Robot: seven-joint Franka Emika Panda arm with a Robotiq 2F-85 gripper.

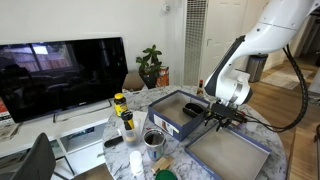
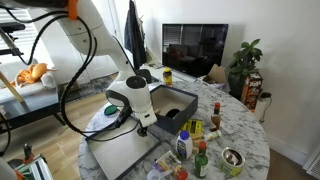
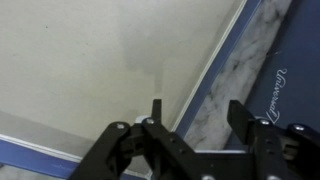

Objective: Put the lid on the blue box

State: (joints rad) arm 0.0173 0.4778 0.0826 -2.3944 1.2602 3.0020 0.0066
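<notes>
On the round marble-topped table [image 2: 245, 132], the lid [image 1: 230, 152] lies flat with its hollow side up, just beside the blue box [image 1: 178, 110]. It is a shallow rectangular cardboard tray, navy on its low rims and matt grey-beige inside, and it looks slightly wider than the box. In both exterior views its near long rim runs parallel to the box's side wall. The wrist view confirms this: the lid's rim [image 3: 205, 70] and the box's edge [image 3: 290, 60] run side by side on a diagonal, with a narrow strip of veined marble [image 3: 222, 92] showing between them, so the two are apart. The box stands open side up, deeper than the lid, dark navy outside. Pale script lettering [image 3: 275, 88] shows on its surface in the wrist view.

The gripper [image 1: 222, 118] hangs low over the gap between lid and box and points downward. Its jaws stand wide apart and hold nothing. In the wrist view one of the fingers [image 3: 156, 112] is over the lid's interior and the other is over the marble strip, so the rim lies between them. Contact with the cardboard cannot be judged.

Bottles [image 1: 122, 108] and an open metal can [image 1: 153, 138] crowd the table beside the box. The room is domestic, with a flat-screen television [image 1: 65, 75] on a low white unit, a potted plant [image 1: 150, 65] and wooden flooring.
</notes>
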